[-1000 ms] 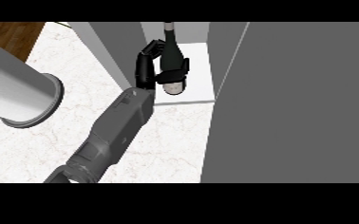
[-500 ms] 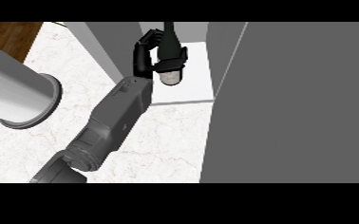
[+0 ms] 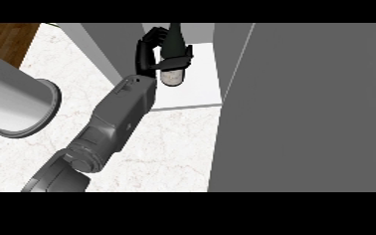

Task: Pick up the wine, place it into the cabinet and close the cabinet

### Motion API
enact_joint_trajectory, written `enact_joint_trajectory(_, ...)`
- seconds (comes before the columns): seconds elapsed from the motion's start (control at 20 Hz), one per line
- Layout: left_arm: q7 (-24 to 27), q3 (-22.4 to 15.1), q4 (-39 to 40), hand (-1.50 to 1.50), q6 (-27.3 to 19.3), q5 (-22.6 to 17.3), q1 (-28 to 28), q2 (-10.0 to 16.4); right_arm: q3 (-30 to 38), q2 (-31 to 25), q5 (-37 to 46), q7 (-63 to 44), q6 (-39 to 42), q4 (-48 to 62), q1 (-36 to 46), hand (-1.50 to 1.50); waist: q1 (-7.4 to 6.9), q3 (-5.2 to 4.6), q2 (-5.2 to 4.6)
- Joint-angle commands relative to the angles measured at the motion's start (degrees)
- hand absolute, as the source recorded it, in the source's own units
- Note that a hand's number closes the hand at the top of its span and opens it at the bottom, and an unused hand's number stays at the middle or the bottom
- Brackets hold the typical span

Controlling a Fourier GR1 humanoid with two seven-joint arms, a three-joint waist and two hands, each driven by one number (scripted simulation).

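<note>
1. Marble counter meets an open cabinet. The cabinet's grey door fills the right side, and a grey cylinder is cut off at the left edge.
2. The white shelf lies open to the right of the wine bottle.
3. The left hand curls round the bottle over the shelf, neck pointing inward. Whether the bottle touches the shelf is unclear.

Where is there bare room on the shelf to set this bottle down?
The white cabinet shelf is bare right of the dark wine bottle, up to the large grey door panel. It is crowded on the left, where the left hand, fingers curled round the bottle, sits by the grey cabinet wall.
</note>
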State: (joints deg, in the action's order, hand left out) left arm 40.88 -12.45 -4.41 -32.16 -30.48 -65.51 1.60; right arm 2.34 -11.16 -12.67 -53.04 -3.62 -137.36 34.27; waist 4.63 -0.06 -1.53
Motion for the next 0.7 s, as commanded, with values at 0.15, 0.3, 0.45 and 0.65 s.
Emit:
enact_joint_trajectory(0.15,0.65,0.41,2.87,1.50,-3.98,0.56,1.05,-0.86,0.59,0.08,-2.77,0.23,1.45,-3.38,-2.78,-1.50,0.66,0.03,-0.34)
enact_joint_trajectory(0.3,1.39,0.79,2.83,1.50,-0.56,0.29,3.48,-0.26,-0.90,1.01,-0.57,0.64,0.48,-2.91,-1.51,-1.50,0.56,-0.07,-0.56)
enact_joint_trajectory(0.45,-0.22,4.10,0.65,1.50,2.76,-2.87,1.70,0.12,0.83,0.23,-1.83,-0.79,-0.14,-2.03,0.70,-1.50,0.86,-0.12,-0.48)
enact_joint_trajectory(0.65,0.31,6.59,-0.01,1.50,8.48,-5.19,4.38,-0.62,0.46,1.00,-2.04,0.64,0.66,-1.42,-1.05,-1.50,1.15,-0.09,-0.83)
